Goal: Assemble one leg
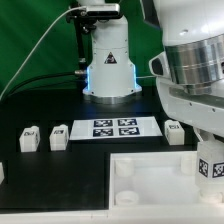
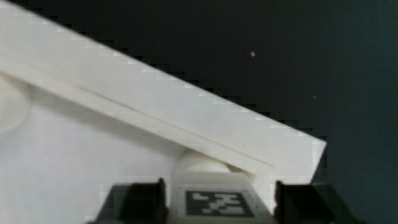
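My gripper (image 1: 209, 176) is at the exterior view's lower right, shut on one leg (image 1: 207, 167), a small white stub with a black-and-white tag. In the wrist view the leg (image 2: 217, 198) sits between my two dark fingers (image 2: 128, 205), its far end against the corner edge of the large white square top (image 2: 107, 130). The top (image 1: 150, 172) lies at the front of the table. Three more legs lie on the black table: two at the exterior view's left (image 1: 29, 138) (image 1: 58, 136) and one at the right (image 1: 176, 131).
The marker board (image 1: 113, 128) lies flat behind the top. The arm's white base (image 1: 108, 65) stands at the back centre. A small white object (image 1: 2, 172) shows at the exterior view's left edge.
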{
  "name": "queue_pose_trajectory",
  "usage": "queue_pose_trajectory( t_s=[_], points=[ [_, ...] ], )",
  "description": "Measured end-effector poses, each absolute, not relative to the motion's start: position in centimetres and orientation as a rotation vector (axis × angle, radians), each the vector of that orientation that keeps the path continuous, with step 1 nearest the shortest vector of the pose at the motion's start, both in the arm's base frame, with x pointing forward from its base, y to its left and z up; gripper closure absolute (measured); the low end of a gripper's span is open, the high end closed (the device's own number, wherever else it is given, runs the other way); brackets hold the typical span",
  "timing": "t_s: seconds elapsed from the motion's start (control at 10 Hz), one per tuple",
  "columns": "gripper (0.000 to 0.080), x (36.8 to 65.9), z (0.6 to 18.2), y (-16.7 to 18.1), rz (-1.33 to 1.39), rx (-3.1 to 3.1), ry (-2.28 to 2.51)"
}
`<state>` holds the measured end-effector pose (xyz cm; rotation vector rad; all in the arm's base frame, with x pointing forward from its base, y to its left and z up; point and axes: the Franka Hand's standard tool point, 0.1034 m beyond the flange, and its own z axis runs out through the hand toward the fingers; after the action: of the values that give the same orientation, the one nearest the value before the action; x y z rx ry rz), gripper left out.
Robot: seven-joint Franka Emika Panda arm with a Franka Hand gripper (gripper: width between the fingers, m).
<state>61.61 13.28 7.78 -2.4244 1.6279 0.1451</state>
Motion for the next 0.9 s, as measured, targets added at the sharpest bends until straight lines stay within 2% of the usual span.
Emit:
queue_pose_trajectory(
  t_s=[0.1, 0.2, 0.3, 0.4, 0.5, 0.6, 0.9],
  points=[
    [0.0502, 61.6, 7.8, 13.4, 0.148, -2.427, 1.624],
    [0.0429, 61.5, 7.8, 13.4, 0.147, -2.434, 1.613],
    [0.0429, 61.5, 7.7, 13.5, 0.146, -2.437, 1.608],
    [0.024, 61.5, 7.7, 13.4, 0.144, -2.45, 1.587],
    [0.024, 61.4, 7.9, 13.2, 0.158, -2.547, 1.442],
    [0.017, 61.6, 8.2, 13.0, 0.177, -2.616, 1.328],
    [0.0151, 61.9, 8.6, 12.8, 0.112, -2.814, 0.844]
  ],
)
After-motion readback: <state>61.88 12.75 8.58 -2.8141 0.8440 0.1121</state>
